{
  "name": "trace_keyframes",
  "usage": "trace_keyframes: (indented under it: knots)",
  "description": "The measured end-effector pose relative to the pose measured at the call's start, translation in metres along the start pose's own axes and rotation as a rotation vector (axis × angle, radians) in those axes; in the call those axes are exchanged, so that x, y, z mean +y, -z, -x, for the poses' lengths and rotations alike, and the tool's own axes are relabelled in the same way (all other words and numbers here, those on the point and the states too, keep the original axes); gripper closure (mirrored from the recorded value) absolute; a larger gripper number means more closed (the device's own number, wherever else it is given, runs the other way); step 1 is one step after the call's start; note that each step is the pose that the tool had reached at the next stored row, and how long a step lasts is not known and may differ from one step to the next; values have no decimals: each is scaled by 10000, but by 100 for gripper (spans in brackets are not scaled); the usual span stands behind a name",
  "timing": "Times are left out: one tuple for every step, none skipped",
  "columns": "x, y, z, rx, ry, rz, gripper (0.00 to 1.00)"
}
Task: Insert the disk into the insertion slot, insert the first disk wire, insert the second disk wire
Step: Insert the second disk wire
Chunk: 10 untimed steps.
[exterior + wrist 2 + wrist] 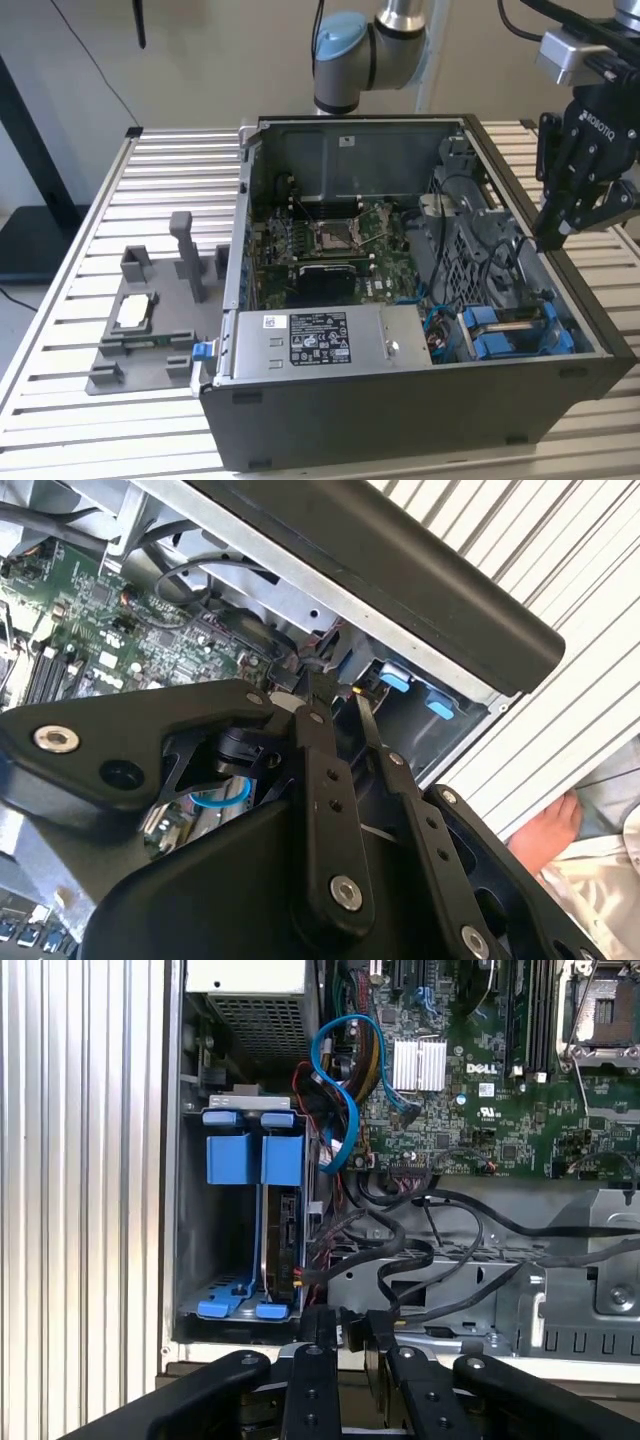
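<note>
Gripper (352,1318) almost closed, thin gap, can't tell if it's pinching anything. Above computer case (400,430) rim, by black cables (430,1252); disk (285,1225) seated in insertion slot (195,1250).

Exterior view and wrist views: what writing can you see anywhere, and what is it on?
On the gripper: a white maker's name on its black body, not quoted here.
On the white label of the power-supply box: print too small to read.
On the motherboard: a white maker's mark beside the silver heatsink; other markings too small.
</note>
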<state>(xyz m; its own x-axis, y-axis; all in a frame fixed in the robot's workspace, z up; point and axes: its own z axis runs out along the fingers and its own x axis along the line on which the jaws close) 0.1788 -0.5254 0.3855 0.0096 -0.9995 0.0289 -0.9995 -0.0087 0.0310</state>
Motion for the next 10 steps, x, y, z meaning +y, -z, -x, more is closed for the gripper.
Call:
trace_keyframes:
  knots:
    - [0, 0, 0, -1, 2, 0, 73]
    - [0, 0, 0, 0, 4, 0, 73]
    - [0, 0, 0, 0, 6, 0, 73]
    - [0, 0, 0, 0, 8, -1, 75]
    - [0, 0, 0, -1, 10, 0, 75]
    - [0, 0, 0, 0, 12, 0, 82]
    - [0, 0, 0, 0, 15, -1, 82]
    - [0, 0, 0, 0, 17, -1, 82]
    - [0, 0, 0, 0, 19, -1, 82]
    - [0, 0, 0, 0, 21, -1, 82]
